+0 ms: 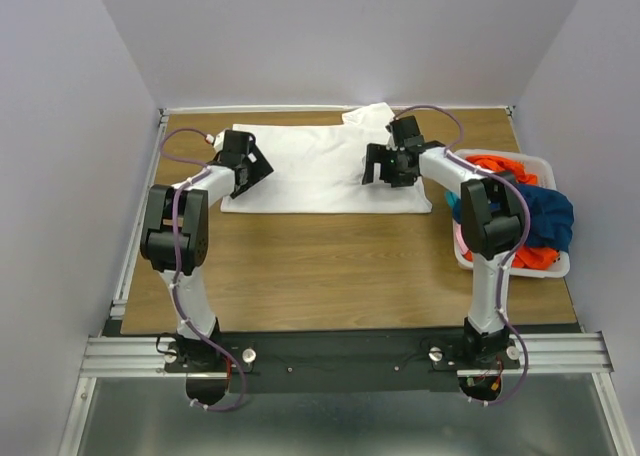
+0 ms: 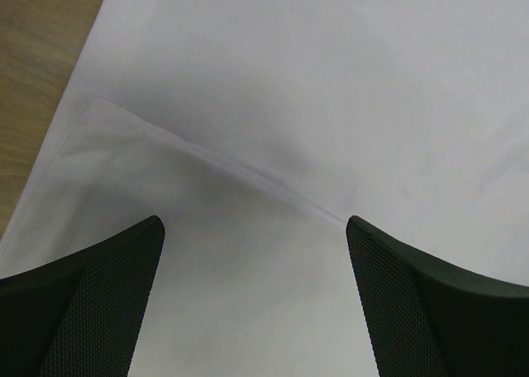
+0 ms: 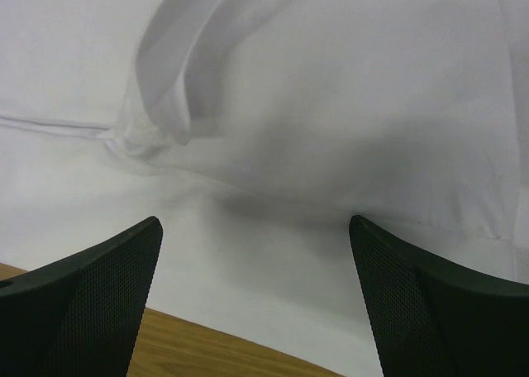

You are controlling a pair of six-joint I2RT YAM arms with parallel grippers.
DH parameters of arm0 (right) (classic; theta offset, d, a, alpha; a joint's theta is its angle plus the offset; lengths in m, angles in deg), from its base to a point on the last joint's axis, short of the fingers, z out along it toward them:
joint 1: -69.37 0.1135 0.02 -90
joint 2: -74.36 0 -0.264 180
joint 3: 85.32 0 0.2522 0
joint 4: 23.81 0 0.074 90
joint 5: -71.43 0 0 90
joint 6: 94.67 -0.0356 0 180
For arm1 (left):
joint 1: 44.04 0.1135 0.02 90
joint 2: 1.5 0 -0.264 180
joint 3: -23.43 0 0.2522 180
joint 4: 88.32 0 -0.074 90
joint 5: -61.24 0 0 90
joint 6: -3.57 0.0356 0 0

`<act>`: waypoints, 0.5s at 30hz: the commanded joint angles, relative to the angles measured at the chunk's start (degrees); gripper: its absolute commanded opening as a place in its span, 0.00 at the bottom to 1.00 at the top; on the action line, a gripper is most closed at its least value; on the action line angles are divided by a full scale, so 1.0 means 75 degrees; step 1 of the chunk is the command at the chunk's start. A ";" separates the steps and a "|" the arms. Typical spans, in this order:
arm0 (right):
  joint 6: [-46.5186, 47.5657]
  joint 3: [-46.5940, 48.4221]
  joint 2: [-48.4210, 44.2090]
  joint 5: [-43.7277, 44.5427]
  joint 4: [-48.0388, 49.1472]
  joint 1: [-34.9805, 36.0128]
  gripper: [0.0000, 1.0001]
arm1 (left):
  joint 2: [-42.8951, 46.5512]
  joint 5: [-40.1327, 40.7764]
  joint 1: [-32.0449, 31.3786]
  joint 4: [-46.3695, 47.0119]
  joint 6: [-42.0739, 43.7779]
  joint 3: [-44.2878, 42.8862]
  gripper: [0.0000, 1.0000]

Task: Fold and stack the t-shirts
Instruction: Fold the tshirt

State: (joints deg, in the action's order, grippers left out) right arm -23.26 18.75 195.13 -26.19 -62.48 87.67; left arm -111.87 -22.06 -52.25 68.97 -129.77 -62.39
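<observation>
Top external view: white t-shirt [image 1: 320, 176] lies flat, far centre of table [image 1: 330, 266], long axis left-right. You have left gripper [image 1: 252, 166] over left end, right gripper [image 1: 385, 171] over right part; both wide open, empty.

3 plain walls [image 1: 340, 36], pale lavender-grey, close in a wood-grain desk [image 1: 330, 266] at the back and both sides. An aluminium rail [image 1: 120, 354] runs along its near edge, with a dull grey surface [image 1: 330, 426] below. Light is soft and even.
</observation>
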 commanded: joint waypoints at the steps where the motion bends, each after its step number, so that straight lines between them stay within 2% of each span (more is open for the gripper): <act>1: -0.0181 -0.0987 -0.0339 0.0031 0.0227 0.0032 1.00 | 0.0382 -0.0085 0.0051 0.0056 0.0071 0.0639 0.98; 9: -0.0790 -0.3741 -0.2109 0.0721 0.0743 0.0710 1.00 | 0.1601 -0.0073 0.0016 0.0267 -0.0046 0.2655 0.98; 15: -0.1482 -0.5745 -0.3960 0.1179 0.0731 0.1203 1.00 | 0.3428 0.0114 -0.0019 0.0128 -0.0480 0.4530 0.98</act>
State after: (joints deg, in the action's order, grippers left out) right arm -30.07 -17.10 170.24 -21.45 -53.39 95.47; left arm -90.75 -22.30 -52.16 74.89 -130.88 -34.54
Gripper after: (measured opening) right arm 0.998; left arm 0.983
